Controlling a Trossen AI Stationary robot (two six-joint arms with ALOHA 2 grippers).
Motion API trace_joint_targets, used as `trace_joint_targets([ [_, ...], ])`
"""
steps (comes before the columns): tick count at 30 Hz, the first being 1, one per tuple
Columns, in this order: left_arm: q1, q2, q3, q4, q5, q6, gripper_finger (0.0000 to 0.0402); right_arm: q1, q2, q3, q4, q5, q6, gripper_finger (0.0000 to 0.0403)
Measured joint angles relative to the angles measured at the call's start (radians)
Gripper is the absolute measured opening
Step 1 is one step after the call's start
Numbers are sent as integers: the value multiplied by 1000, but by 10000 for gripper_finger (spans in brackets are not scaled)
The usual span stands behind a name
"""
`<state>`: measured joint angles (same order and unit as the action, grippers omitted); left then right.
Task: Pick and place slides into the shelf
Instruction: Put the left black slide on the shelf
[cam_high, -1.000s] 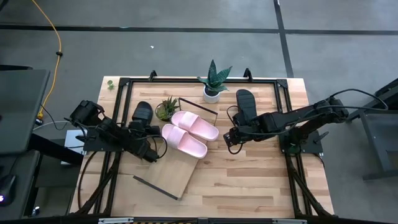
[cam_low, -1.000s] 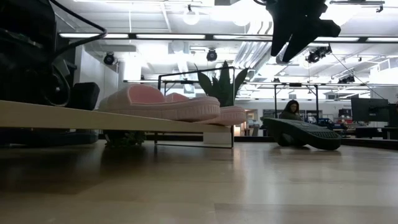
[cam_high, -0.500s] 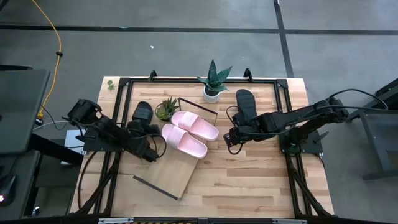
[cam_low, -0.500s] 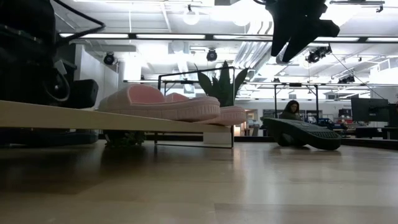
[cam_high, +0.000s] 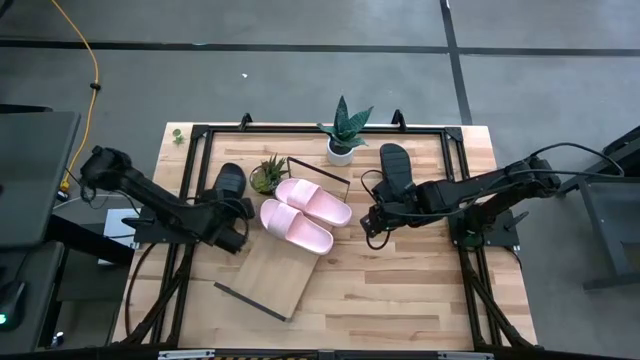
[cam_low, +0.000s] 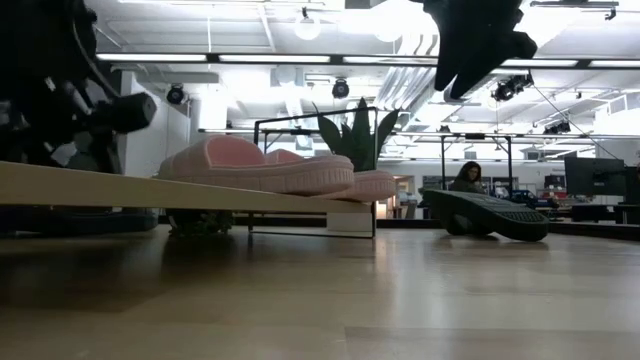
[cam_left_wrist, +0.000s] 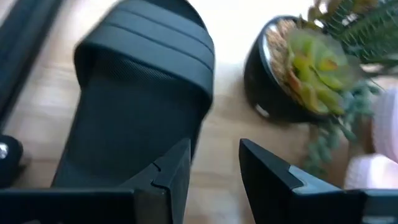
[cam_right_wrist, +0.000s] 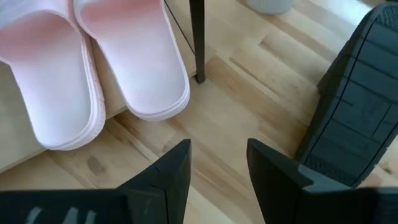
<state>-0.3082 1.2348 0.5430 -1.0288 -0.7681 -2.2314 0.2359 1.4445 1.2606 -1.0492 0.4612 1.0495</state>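
Observation:
Two pale pink slides (cam_high: 300, 212) lie side by side on the light-wood shelf (cam_high: 275, 275), which lies slanted across the table's middle. One black slide (cam_high: 228, 181) rests on the table at the left beside a small succulent, strap up. My left gripper (cam_left_wrist: 214, 180) hovers open just short of its near end, with nothing between the fingers. Another black slide (cam_high: 394, 166) lies at the far right, its tread (cam_right_wrist: 348, 124) showing. My right gripper (cam_right_wrist: 217, 174) hangs open above the bare table between the pink slides (cam_right_wrist: 99, 74) and that black slide.
A small succulent in a dark pot (cam_high: 268, 173) stands between the left black slide and the shelf. A taller plant in a white pot (cam_high: 342, 140) stands at the far edge. The shelf's dark end frame (cam_right_wrist: 196, 37) rises near my right gripper. Bare tabletop (cam_high: 400, 290) lies at the near right.
My left gripper has risen and drawn back a little toward the table's left edge, its wrist rolling somewhat; its arm has swung back to the left. It has stayed open. My right gripper has rolled slightly in place. No slide has moved.

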Motion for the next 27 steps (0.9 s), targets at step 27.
trace_joint_targets([
  [27,1,-571,0,263,203,732,127,0,0,0,48,57,-100,146],
])
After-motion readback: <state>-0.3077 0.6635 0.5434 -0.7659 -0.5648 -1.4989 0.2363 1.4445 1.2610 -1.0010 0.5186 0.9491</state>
